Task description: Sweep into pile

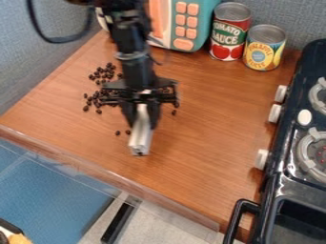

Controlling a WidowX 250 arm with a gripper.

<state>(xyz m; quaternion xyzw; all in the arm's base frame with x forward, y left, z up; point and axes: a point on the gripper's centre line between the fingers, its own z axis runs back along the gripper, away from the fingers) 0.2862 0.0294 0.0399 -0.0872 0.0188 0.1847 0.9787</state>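
Over the left-centre of the wooden counter, the black gripper [142,118] points down and is shut on a pale grey, narrow tool [140,138]. The tool's blunt end points toward the counter's front edge; whether it touches the wood I cannot tell. Dark brown beans [96,99] lie scattered to the left of the gripper, with more farther back [105,73]. A couple of beans [117,133] lie just left of the tool, and one bean [174,113] lies to the right. The arm and gripper hide part of the bean area.
A teal and orange toy [212,10] stands at the back, beside a tomato sauce can [229,33] and a yellow-blue can [263,50]. The black toy stove [272,183] with white knobs borders the right side. A clear strip [115,177] runs along the front edge of the counter [210,138].
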